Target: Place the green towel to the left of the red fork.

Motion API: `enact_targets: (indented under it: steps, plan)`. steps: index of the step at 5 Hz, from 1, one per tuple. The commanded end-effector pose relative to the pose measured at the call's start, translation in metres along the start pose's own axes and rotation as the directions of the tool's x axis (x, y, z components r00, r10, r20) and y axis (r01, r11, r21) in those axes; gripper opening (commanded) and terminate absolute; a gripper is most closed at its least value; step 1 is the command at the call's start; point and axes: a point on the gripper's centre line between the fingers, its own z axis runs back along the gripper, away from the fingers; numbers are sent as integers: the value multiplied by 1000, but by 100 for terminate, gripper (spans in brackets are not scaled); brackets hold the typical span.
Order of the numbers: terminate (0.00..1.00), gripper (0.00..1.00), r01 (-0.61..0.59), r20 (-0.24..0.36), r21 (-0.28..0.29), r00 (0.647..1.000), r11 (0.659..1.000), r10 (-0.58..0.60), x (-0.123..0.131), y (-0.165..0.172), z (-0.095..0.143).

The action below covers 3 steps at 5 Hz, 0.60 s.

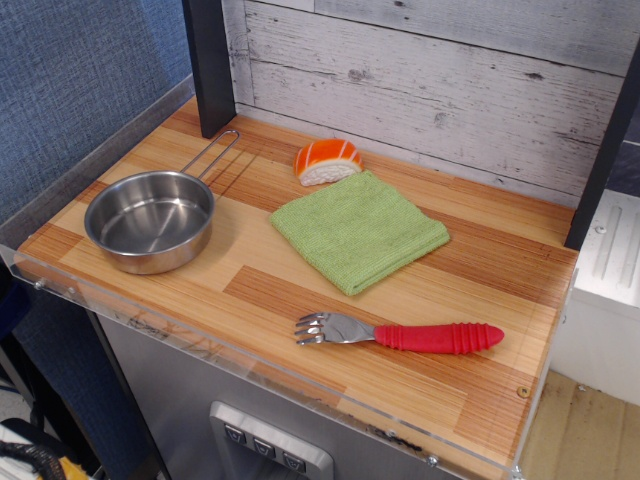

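Observation:
The green towel [358,230] lies flat and folded in the middle of the wooden counter, turned like a diamond. The red fork [405,334] lies near the front edge, red handle to the right, silver tines pointing left. The towel sits behind the fork, apart from it. No gripper is in view.
A steel pan [151,220] with a wire handle stands at the left. An orange and white sushi piece [326,161] sits just behind the towel. A black post [209,65] rises at the back left. A clear lip [200,335] runs along the counter's front edge.

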Motion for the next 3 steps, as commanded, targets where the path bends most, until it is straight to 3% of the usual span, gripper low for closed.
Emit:
enact_targets:
  steps: [1, 3]
  plan:
    - [0, 100, 90, -14, 29, 996, 996, -89, -17, -8, -45]
    - [0, 100, 112, -46, -9, 993, 994, -112, -15, -14, -106]
